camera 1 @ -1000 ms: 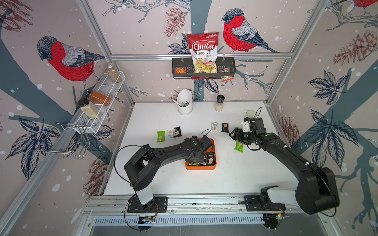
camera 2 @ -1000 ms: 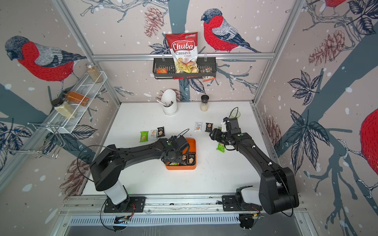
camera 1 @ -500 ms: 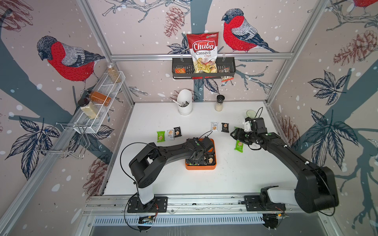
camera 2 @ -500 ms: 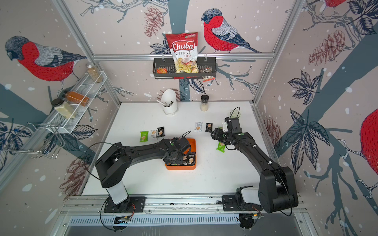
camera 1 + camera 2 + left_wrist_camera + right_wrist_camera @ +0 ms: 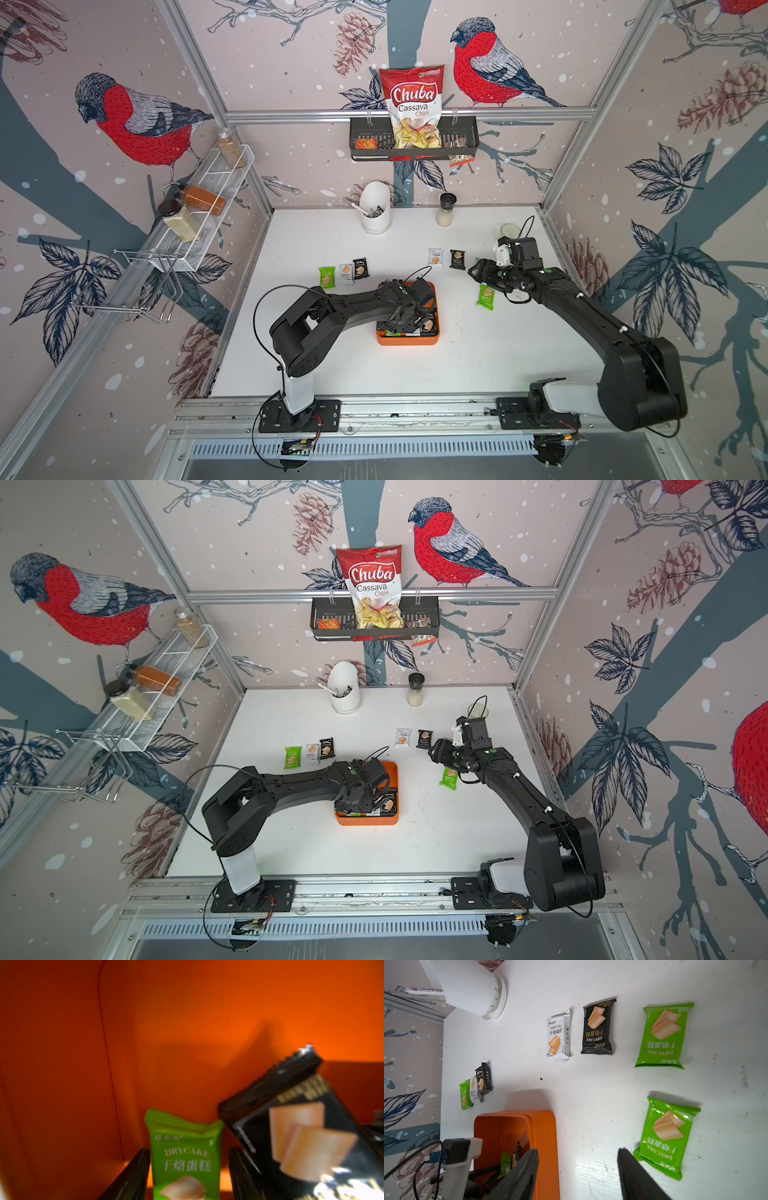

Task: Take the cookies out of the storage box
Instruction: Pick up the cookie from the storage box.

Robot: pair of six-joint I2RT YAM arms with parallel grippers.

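In the box [image 5: 407, 340] the left gripper [image 5: 188, 1152] stands half wide around a green packet [image 5: 184, 1167], a thin gap at each side; a black packet [image 5: 301, 1136] leans beside it. Further back the right gripper [image 5: 578, 1160] is apart and empty over the table [image 5: 591, 1088], a second green packet [image 5: 664, 1138] near one finger, other packets [image 5: 558, 1036] beyond

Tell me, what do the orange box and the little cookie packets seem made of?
The storage box looks like smooth moulded plastic: even orange, rounded corners, soft sheen. The cookies seem wrapped in glossy plastic film: crimped ends, wrinkles, glare.
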